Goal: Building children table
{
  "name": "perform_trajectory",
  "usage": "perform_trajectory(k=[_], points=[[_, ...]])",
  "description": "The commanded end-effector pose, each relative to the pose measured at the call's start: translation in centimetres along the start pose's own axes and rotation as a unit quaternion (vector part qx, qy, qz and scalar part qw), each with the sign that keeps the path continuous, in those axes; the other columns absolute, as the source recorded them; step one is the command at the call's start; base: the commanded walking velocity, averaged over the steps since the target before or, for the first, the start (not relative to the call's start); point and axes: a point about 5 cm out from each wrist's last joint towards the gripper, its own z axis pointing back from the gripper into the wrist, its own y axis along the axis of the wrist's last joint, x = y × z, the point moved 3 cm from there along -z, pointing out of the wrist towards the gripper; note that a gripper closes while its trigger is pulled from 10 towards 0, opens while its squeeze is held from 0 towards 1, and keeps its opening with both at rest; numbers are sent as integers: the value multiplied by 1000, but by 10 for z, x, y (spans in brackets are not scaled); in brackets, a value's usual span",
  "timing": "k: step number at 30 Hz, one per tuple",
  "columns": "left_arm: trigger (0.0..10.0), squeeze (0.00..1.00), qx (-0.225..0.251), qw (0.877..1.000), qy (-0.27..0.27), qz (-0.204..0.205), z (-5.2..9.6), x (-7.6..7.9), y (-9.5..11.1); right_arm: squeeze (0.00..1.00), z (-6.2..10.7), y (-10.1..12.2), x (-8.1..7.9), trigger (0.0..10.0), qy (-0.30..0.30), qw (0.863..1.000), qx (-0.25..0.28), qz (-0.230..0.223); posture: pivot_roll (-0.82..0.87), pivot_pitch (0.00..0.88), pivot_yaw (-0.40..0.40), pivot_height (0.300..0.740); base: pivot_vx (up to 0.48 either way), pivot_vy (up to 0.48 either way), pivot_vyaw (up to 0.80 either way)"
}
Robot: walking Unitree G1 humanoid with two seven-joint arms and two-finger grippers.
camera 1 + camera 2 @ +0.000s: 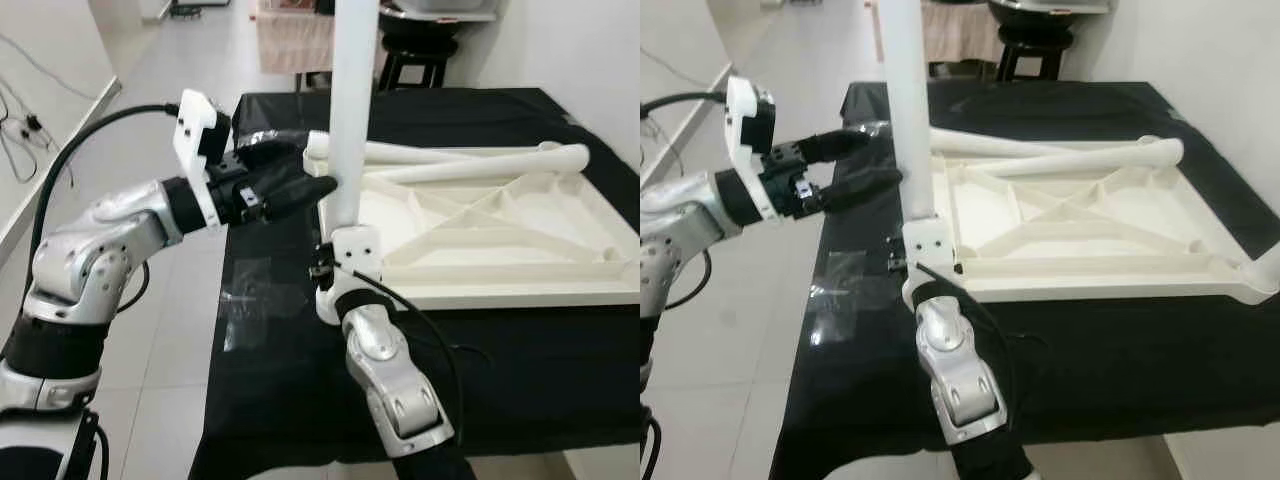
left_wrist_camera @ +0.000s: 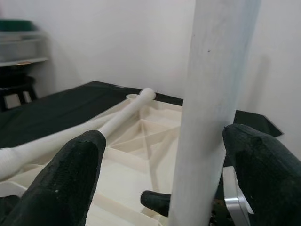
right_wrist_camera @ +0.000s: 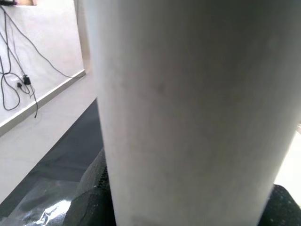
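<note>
The white children's table top [image 1: 520, 292] lies upside down on a black-covered table [image 1: 300, 400]. One white leg [image 1: 352, 100] stands upright at its near left corner. My right gripper [image 1: 335, 262] reaches up from below and is shut on the base of this leg, whose shaft [image 3: 188, 94] is close up in the right wrist view. My left gripper [image 1: 295, 185] comes in from the left, open, with its fingertips just short of the upright leg [image 2: 211, 94]. Two more white legs [image 1: 480, 160] lie across the far side of the table top.
Pale tiled floor [image 1: 170, 350] runs along the table's left side, with a wall and cables [image 1: 15, 140] beyond. A dark stool [image 1: 415, 60] and other furniture stand behind the table. A piece of clear plastic [image 1: 250, 300] lies on the black cloth near the left edge.
</note>
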Motion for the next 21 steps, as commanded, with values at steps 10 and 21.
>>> perform_trajectory(k=[10, 21], points=[[10000, 0, 5, 992, -125, -6, -39, 22, 16, 0, 21, -47, -44, 10000, 19, 987, -132, -95, 52, 158, 3, 740, 0, 0, 0], [0, 0, 14, 989, -149, 4, -50, 26, 17, 0, 21, -45, -45, 10000, 19, 986, -130, -98, 46, 164, 3, 740, 0, 0, 0]])
